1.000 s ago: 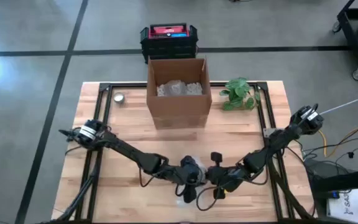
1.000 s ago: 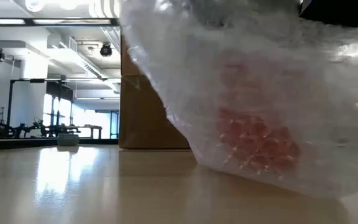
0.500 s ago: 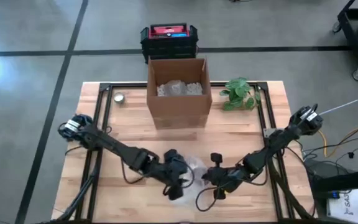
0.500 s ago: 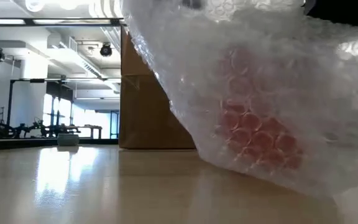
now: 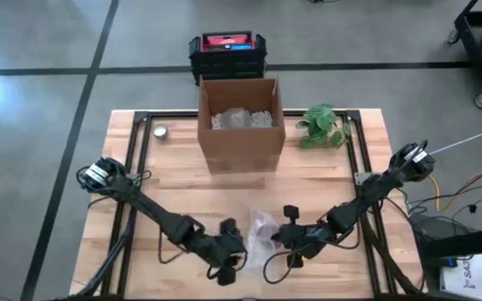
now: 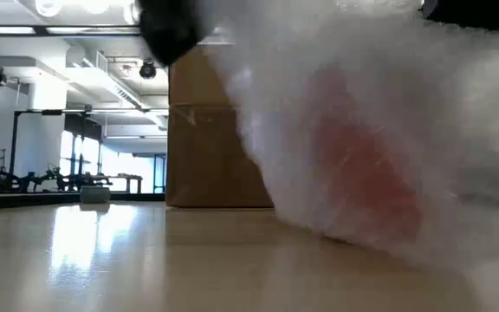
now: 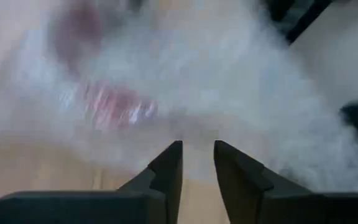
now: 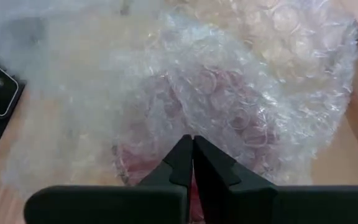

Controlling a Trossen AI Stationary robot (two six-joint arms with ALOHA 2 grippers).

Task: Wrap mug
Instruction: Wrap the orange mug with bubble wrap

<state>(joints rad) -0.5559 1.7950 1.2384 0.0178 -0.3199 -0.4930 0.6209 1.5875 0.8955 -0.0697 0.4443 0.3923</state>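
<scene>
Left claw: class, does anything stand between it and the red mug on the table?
Yes. The bubble wrap covers the red mug, so wrap lies between it and the left claw, which sits beside the bundle with a small gap showing. The right claw is pinched shut against the wrap.

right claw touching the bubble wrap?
Touching. Right wrist view: right claw fingertips closed together, pressed into the bubble wrap over the red mug.

Both arms stretch low toward the middle front; left pincer (image 5: 228,266) slightly parted, right pincer (image 5: 276,237) pressed closed.
</scene>
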